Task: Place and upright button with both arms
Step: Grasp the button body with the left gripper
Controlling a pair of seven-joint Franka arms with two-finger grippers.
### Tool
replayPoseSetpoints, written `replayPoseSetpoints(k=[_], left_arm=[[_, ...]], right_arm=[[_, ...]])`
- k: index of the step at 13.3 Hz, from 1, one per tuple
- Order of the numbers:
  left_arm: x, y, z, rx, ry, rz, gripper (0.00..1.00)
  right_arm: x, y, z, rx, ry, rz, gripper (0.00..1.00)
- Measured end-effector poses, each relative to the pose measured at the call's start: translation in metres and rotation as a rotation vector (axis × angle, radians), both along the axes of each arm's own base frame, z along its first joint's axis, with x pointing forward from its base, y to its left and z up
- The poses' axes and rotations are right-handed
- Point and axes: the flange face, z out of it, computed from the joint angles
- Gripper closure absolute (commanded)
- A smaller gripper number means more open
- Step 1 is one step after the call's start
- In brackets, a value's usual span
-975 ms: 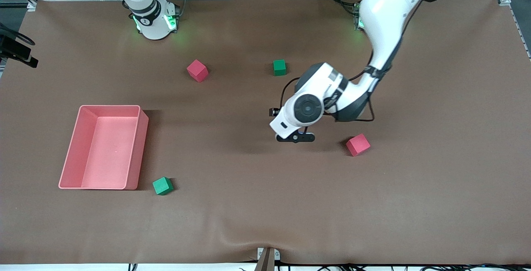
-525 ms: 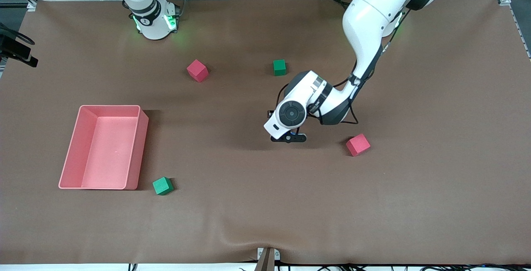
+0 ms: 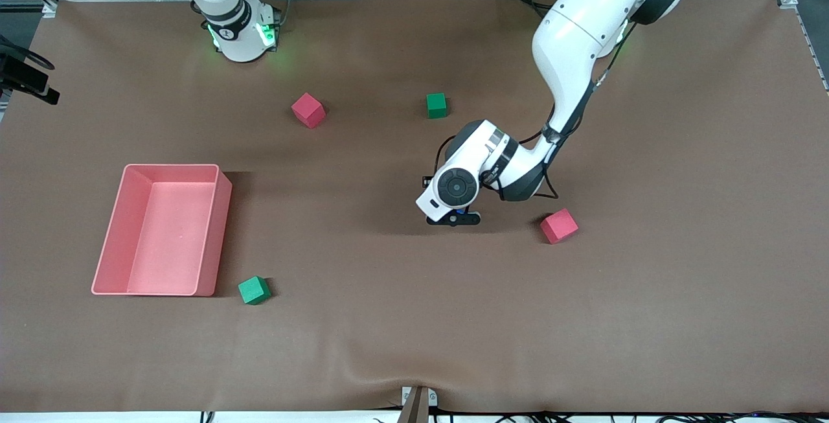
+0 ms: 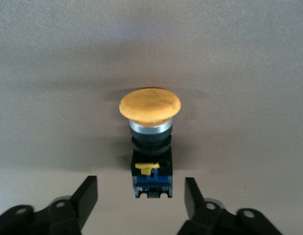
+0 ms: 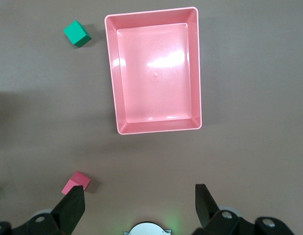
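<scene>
The button point(image 4: 150, 142) has an orange cap, a silver ring and a black body with blue and yellow bits. Its cap points away from my left gripper point(image 4: 140, 196). The left gripper is open, low over the middle of the table point(image 3: 453, 219), and the button's blue base sits between its fingertips point(image 4: 87, 193) with a gap on each side. In the front view the hand hides the button except a blue bit point(image 3: 461, 211). My right gripper point(image 5: 139, 203) is open and empty, held high near its own base, and the arm waits.
A pink tray point(image 3: 220, 235) lies toward the right arm's end, with a green cube point(image 3: 253, 290) beside its near corner. A red cube point(image 3: 559, 225) lies close to the left hand. Another red cube point(image 3: 308, 110) and green cube point(image 3: 436, 105) lie nearer the bases.
The left hand has sunk lower toward the table and shifted a little toward the right arm's end, while its upper arm swung in. The right arm and the cubes have not moved.
</scene>
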Motion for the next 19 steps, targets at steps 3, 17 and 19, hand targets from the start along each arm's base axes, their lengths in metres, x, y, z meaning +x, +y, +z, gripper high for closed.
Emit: replayPoseSetpoints(k=[3,17,19], left_arm=[[0.003,-0.002,-0.006,-0.02,-0.024,0.007,0.32],[0.016,-0.009,0.009,-0.053,-0.08,0.045,1.0],[0.025,-0.008,0.025,-0.027,-0.141,0.039,1.0]], right_arm=[[0.0,0.0,0.0,0.0,-0.002,0.0,0.0],[-0.004,-0.025,-0.005,0.003,0.021,-0.05,0.0],[-0.002,-0.018,-0.005,0.002,0.022,-0.038,0.0]])
